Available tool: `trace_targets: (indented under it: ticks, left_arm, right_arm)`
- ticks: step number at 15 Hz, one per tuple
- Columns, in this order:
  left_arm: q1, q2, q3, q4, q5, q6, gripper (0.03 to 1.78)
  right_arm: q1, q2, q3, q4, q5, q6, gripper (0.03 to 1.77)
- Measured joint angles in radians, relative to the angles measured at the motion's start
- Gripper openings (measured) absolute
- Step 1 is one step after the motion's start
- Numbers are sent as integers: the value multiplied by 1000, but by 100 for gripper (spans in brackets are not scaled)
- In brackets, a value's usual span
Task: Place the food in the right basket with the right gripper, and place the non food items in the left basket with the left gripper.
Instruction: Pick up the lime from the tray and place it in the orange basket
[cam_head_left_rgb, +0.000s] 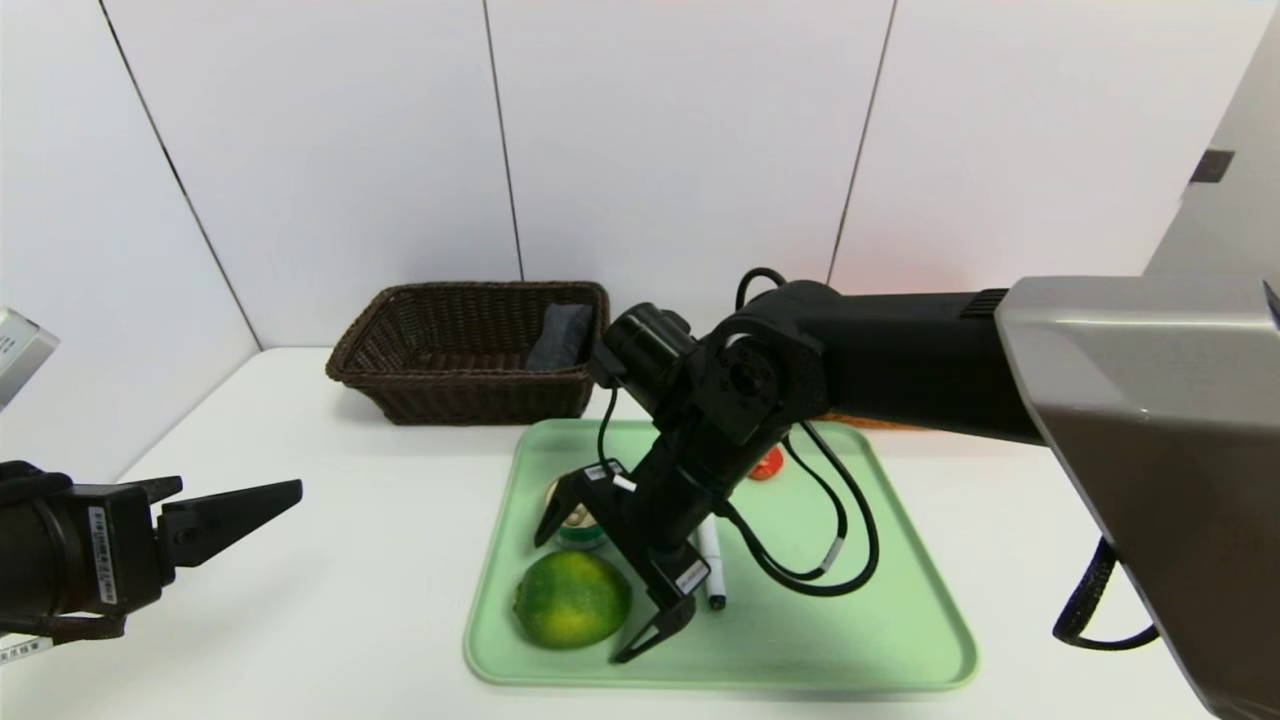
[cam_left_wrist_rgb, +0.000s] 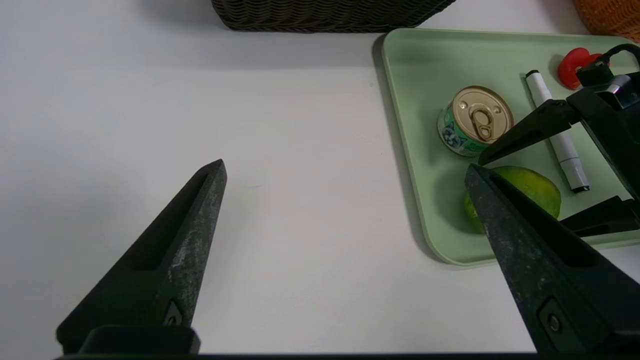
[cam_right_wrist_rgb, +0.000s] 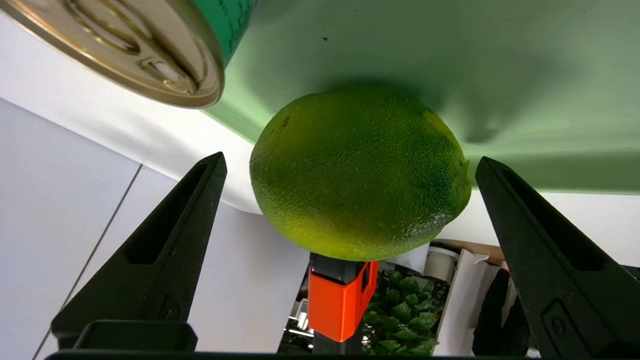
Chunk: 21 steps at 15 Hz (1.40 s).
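Note:
On the green tray (cam_head_left_rgb: 820, 620) lie the food and two non food items. My right gripper (cam_head_left_rgb: 580, 600) is open and straddles the green citrus fruit (cam_right_wrist_rgb: 360, 170), with a gap on both sides. The tin can (cam_left_wrist_rgb: 475, 122) stands just behind the fruit. The white marker (cam_head_left_rgb: 712, 565) and the small red object (cam_head_left_rgb: 766, 463) lie nearby. The dark left basket (cam_head_left_rgb: 450, 390) at the back holds the grey towel (cam_head_left_rgb: 560, 337). Only a sliver of the orange right basket (cam_left_wrist_rgb: 610, 17) shows; my right arm hides it in the head view. My left gripper (cam_left_wrist_rgb: 345, 167) hovers open over bare table, left of the tray.
The white table (cam_head_left_rgb: 330, 560) is walled by white panels at the back and left. My right arm reaches across the tray from the right, its black cable (cam_head_left_rgb: 850, 540) looping above the tray's middle.

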Motion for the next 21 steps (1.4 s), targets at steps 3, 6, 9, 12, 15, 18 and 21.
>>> trace_targets:
  ticks: [3, 6, 9, 12, 15, 18, 21]
  left_arm:
    - [0, 1, 4, 0, -1, 0, 169]
    - [0, 1, 4, 0, -1, 0, 169]
    - [1, 1, 4, 0, -1, 0, 169]
    - [1, 1, 4, 0, 0, 0, 169]
    - [1, 1, 4, 0, 0, 0, 169]
    - [1, 1, 4, 0, 0, 0, 169]
    - [1, 3, 4, 0, 0, 0, 169]
  right_arm:
    - [0, 3, 0, -1, 1, 0, 154]
    - [0, 4, 0, -14, 8, -1, 107]
    - [-1, 4, 0, -14, 11, 0, 77]
    - [0, 4, 0, -12, 14, 2, 5]
    - [-1, 4, 0, -12, 13, 3, 5]
    - [-17, 4, 0, -12, -1, 0, 5]
    - [-64, -12, 1, -5, 6, -26, 5]
